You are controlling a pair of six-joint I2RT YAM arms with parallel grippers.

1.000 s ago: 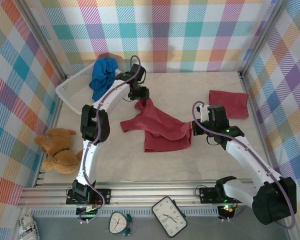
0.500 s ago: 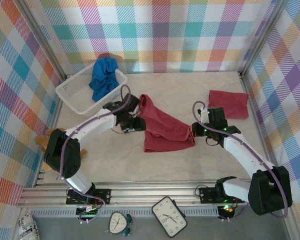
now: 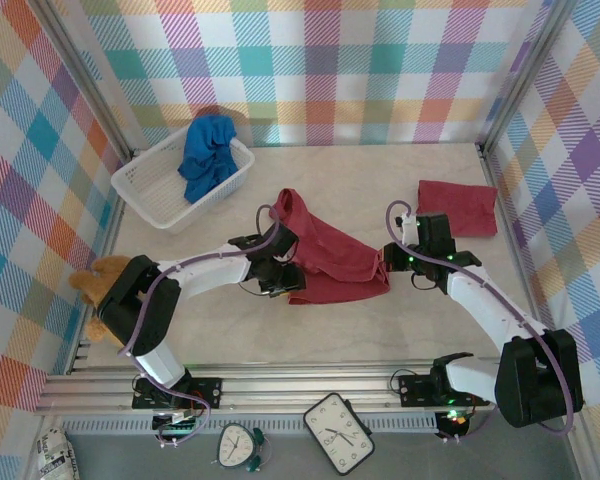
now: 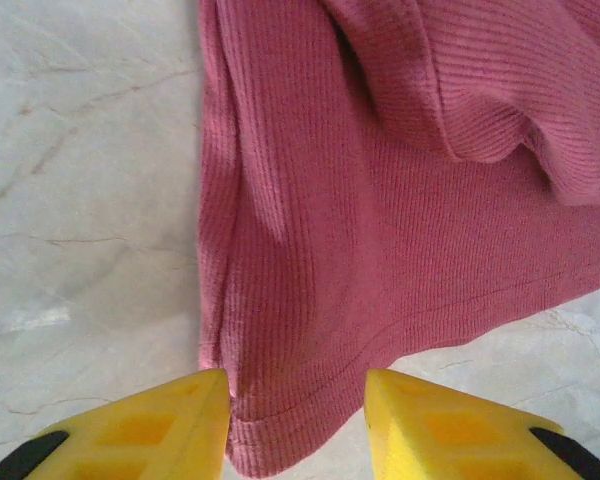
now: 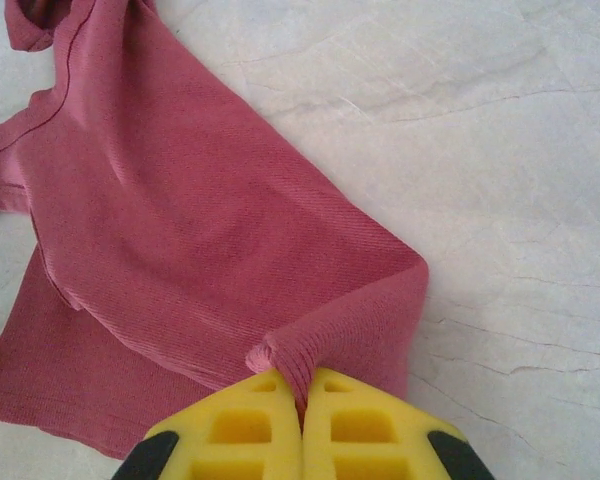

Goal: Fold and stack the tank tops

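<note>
Tightly, right fingers (image 5: 250, 425) pinch red tank top (image 5: 180, 250), left fingers (image 4: 140, 425) straddle hem.

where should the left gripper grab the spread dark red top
The spread dark red top's left hem corner, from above: it lies flat on the table between the left gripper's open fingers; the right gripper pinches the opposite edge.

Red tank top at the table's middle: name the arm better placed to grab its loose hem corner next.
Left. The left gripper is open, straddling that hem corner of the red tank top; the right gripper is shut on the opposite edge.
</note>
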